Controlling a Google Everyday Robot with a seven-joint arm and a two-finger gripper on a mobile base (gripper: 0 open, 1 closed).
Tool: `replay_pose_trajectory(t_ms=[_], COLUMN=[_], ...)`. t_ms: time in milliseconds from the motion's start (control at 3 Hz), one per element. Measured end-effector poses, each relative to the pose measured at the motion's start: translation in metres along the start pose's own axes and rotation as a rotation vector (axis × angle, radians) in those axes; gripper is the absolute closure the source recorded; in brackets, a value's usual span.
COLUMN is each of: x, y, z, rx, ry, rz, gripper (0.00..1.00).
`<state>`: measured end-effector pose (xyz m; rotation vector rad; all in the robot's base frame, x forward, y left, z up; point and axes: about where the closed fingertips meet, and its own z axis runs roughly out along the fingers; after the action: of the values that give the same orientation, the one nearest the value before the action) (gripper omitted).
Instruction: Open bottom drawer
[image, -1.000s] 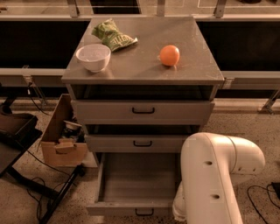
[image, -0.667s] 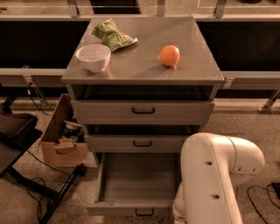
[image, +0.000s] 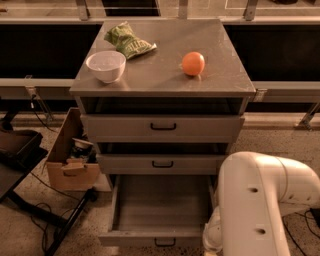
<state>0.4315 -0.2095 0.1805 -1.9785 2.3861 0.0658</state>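
Note:
The bottom drawer (image: 160, 205) of the grey metal cabinet stands pulled out toward me, and its inside looks empty. Its small black loop handle (image: 165, 243) shows on the front panel at the lower edge of the view. The middle drawer (image: 162, 163) and the top drawer (image: 163, 127) above it are pushed in. My white arm (image: 255, 200) fills the lower right, just right of the open drawer. My gripper shows at the arm's lower end, open, beside the drawer's right edge.
On the cabinet top (image: 220, 75) sit a white bowl (image: 106, 65), a green bag (image: 129, 42) and an orange (image: 193, 63). A cardboard box (image: 70, 155) stands on the floor left of the cabinet, with black stand legs (image: 65, 225) and cables nearby.

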Motion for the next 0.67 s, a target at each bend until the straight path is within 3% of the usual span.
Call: replay_pose_trajectory(t_ms=[333,667], x=[0.015,0.053], y=[-0.004,0.007], z=[-0.025,-0.096], rx=[0.041,0.107], ry=[-0.040,-0.078], rz=[0.001,0.026], gripper=[0.00,0.00])
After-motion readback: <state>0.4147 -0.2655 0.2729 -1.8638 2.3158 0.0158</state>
